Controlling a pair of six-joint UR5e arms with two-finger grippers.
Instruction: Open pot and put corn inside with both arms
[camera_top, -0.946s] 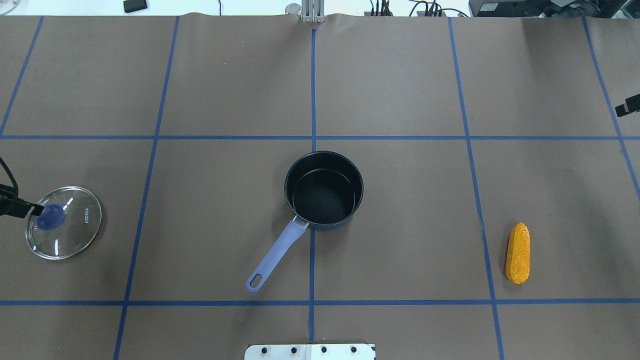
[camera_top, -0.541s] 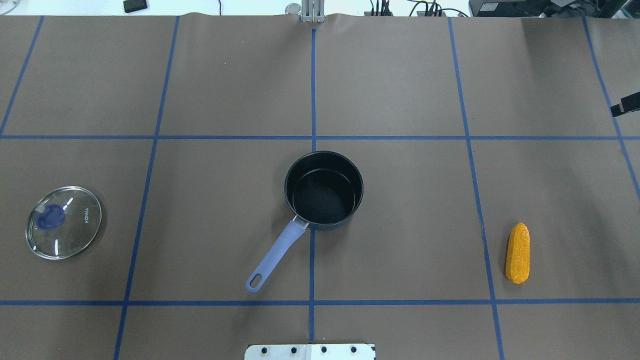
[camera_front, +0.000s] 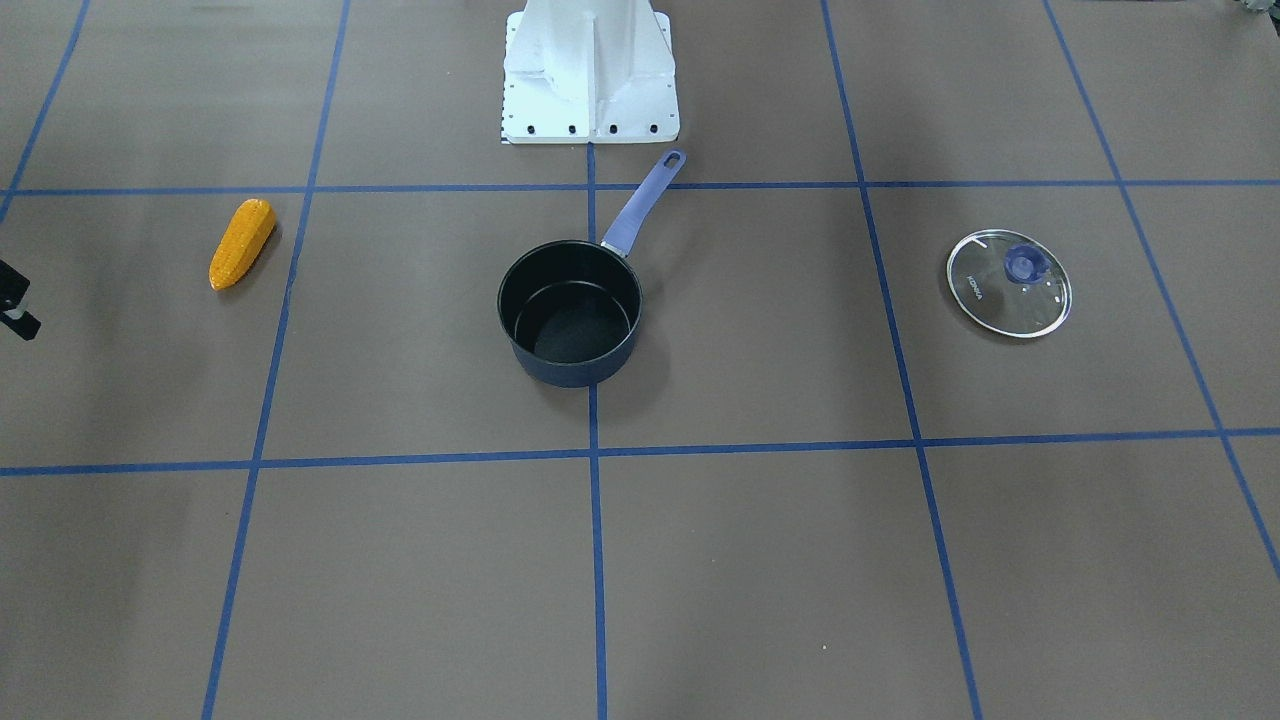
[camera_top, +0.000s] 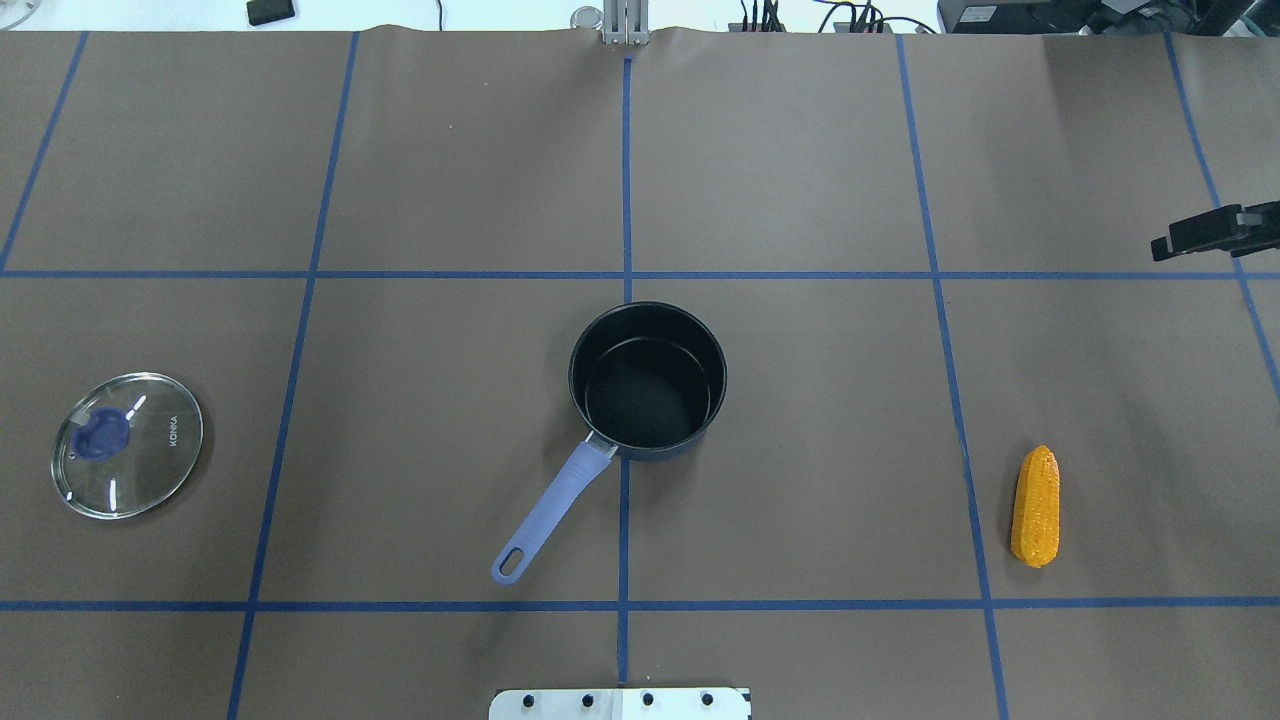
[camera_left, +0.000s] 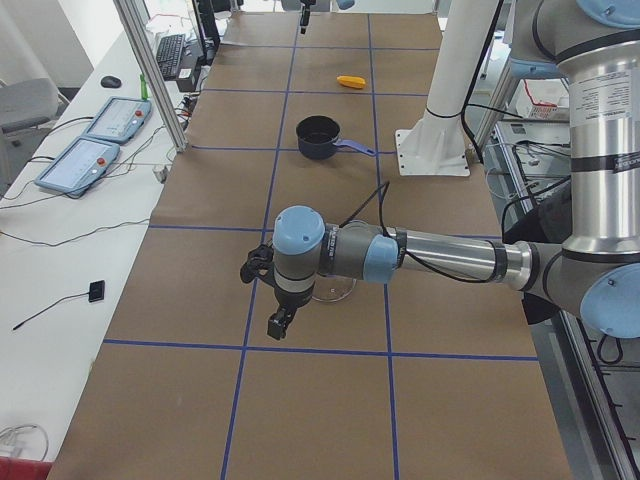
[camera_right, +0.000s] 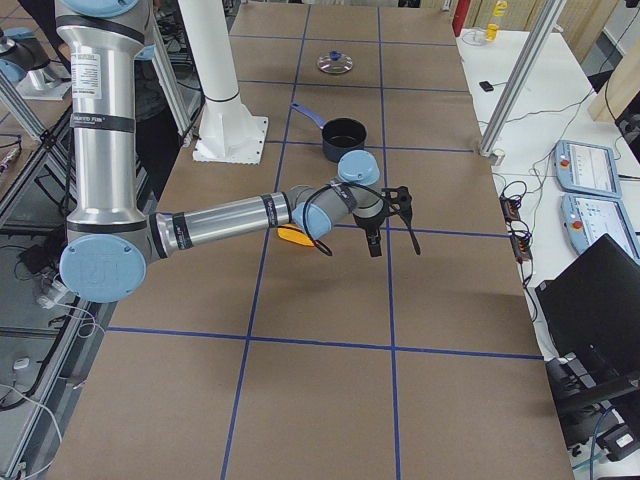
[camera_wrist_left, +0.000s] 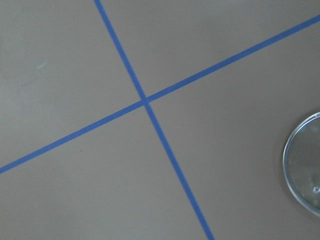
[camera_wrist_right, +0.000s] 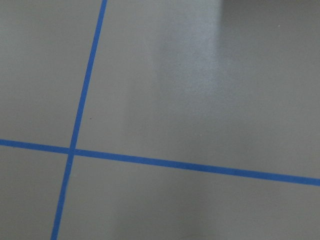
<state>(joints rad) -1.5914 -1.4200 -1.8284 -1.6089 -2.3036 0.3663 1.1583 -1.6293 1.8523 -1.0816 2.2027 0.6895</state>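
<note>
The dark pot (camera_top: 648, 380) stands open and empty at the table's middle, its lilac handle (camera_top: 548, 515) toward the robot. The glass lid (camera_top: 127, 445) lies flat at the left; its edge shows in the left wrist view (camera_wrist_left: 305, 170). The orange-yellow corn (camera_top: 1035, 506) lies on the table at the right, at the left in the front view (camera_front: 241, 243). My right gripper (camera_top: 1175, 240) reaches in at the right edge, beyond the corn; in the right side view (camera_right: 393, 245) its fingers stand apart and empty. My left gripper (camera_left: 265, 295) shows only in the left side view, beside the lid; I cannot tell its state.
Brown paper with blue tape lines covers the table (camera_top: 800, 170). The white base pedestal (camera_front: 590, 70) stands behind the pot handle. The right wrist view shows only paper and tape.
My left gripper has drawn back from the lid's knob and left the overhead view. My right gripper has come further in from the right edge. Pot, lid and corn have not moved.
</note>
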